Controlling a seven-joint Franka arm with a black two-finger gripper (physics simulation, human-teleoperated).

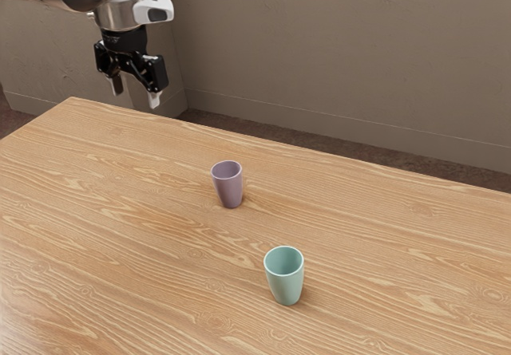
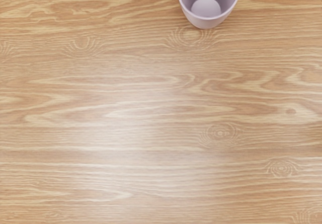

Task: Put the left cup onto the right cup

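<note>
A pale purple cup (image 1: 227, 183) stands upright near the middle of the wooden table (image 1: 96, 235). A teal cup (image 1: 284, 274) stands upright nearer the front, to the exterior view's right of the purple one. My gripper (image 1: 134, 92) hangs high above the table's far left corner, open, with nothing between its fingers. It is well apart from both cups. From above, the wrist view looks into the purple cup (image 2: 208, 2), with bare wood (image 2: 151, 133) under the hand.
The table's far edge runs behind the cups, with a dark floor (image 1: 359, 151) and a beige wall (image 1: 335, 44) beyond it. Wood surface spreads on all sides of the two cups.
</note>
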